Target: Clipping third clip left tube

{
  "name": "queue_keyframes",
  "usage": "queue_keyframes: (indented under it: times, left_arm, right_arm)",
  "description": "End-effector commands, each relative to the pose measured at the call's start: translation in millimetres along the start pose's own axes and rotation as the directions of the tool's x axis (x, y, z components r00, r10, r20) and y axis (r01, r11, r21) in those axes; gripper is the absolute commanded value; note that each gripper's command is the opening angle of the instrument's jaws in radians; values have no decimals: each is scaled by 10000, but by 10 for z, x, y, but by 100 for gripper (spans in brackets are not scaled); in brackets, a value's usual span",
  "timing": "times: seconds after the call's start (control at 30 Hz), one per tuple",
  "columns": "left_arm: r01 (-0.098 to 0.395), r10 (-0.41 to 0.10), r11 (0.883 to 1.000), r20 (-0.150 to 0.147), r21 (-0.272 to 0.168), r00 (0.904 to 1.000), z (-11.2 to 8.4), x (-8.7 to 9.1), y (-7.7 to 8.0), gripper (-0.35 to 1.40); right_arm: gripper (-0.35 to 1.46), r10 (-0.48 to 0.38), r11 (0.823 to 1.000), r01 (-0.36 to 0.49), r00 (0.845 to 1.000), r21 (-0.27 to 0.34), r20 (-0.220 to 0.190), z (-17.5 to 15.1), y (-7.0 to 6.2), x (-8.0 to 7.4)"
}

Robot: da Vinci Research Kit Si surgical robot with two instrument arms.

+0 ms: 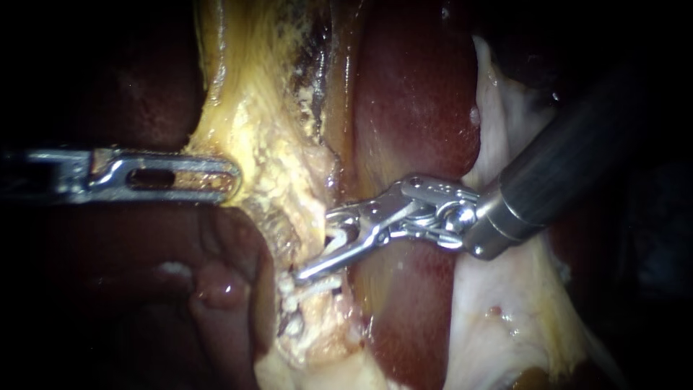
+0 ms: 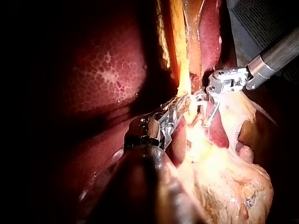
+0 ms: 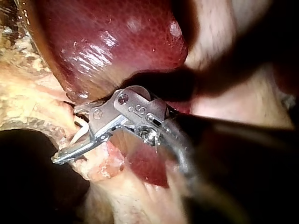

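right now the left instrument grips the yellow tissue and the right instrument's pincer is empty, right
Not empty: the pincer of the right instrument holds an open white clip, plain in the right wrist view. The left instrument does grip the yellow tissue.

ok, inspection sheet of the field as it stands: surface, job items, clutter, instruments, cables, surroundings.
Surface: liver, dark red and glossy, with a yellow fatty band running down across it.
Job's things: white clip held in the right instrument. Placed clips sit just below it on the band's lower end. Which tube they are on cannot be told.
Clutter: nothing seen.
Instruments: left instrument, jaws shut on the edge of the fatty band. Right instrument, jaws standing apart with the white clip between them, against the band.
Cables: nothing seen.
Surroundings: dark beyond the tissue, with a grey, ridged surface at the top right of the left wrist view.
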Motion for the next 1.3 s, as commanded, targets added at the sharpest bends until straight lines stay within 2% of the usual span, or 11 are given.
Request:
queue_keyframes:
  times: [0.03, 0.23, 0.47, 0.83, 1.13, 1.3]
  left_arm:
    - [-1, 1, 10000, -3, 11, 10000, 0, 0, 0, -35]
    - [-1, 1, 10000, -2, 10, 10000, 0, 0, 0, -35]
    - [-3, 3, 10000, -9, 16, 10000, -2, 0, 0, -35]
    - [1, -1, 10000, 7, -1, 10000, -3, -1, 0, -35]
    - [5, -5, 10000, 23, -20, 10000, -4, -1, 0, -35]
    - [6, -6, 10000, 24, -21, 10000, -4, -1, 0, -35]
  right_arm:
    - [60, -38, 10000, 39, 10000, -48, 63, 0, -1, 0]
    - [60, -179, 9995, 189, 9991, -267, 384, 4, -2, -4]
    - [60, -169, 9996, 178, 9991, -229, 390, -4, -9, -3]
    - [60, -162, 9981, 182, 9993, -586, 346, -28, -15, -9]
    - [60, -150, 9980, 170, 9993, -610, 338, -32, -17, -9]
    - [60, -161, 9981, 182, 9992, -587, 362, -23, -14, -12]
